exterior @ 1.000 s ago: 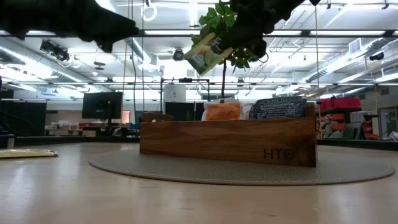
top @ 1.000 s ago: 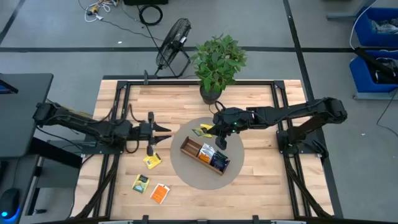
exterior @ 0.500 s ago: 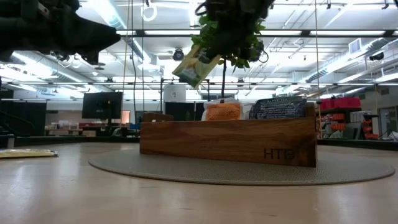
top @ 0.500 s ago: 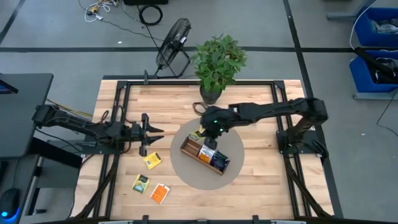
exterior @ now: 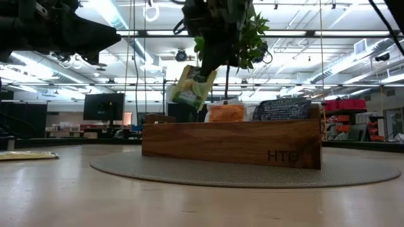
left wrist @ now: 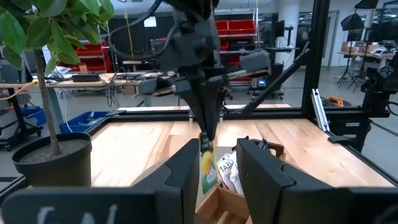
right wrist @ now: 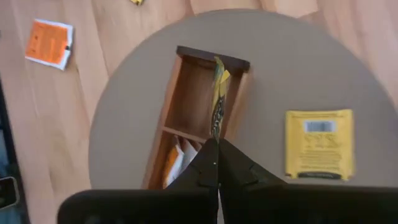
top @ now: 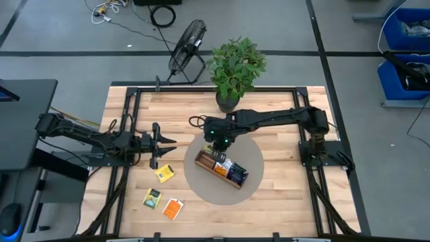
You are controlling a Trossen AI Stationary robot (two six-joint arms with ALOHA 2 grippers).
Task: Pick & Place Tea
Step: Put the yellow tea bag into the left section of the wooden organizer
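High view: the right gripper reaches across the table to the left end of the wooden tray, which sits on a round grey mat; the left gripper waits well to the side, above the bare table with three loose sachets lying on the wood near it. Low view: the right gripper's fingers are clenched on the top edge of a yellow-green sachet, which hangs tilted in the air just above the tray's left end, not yet inside it; an orange sachet and a dark blue sachet already stand in the tray. Left wrist view: the left gripper's own fingers stand parted with nothing between them, and beyond them the held sachet dangles edge-on over the tray. Right wrist view: the sachet hangs right over the empty end compartment, and a yellow sachet lies flat on the mat beside the tray. The risk, as I judge it, is that the sachet's lower edge catches on the compartment's wall, so that on release it tips outward onto the mat; its tilt makes this likelier.
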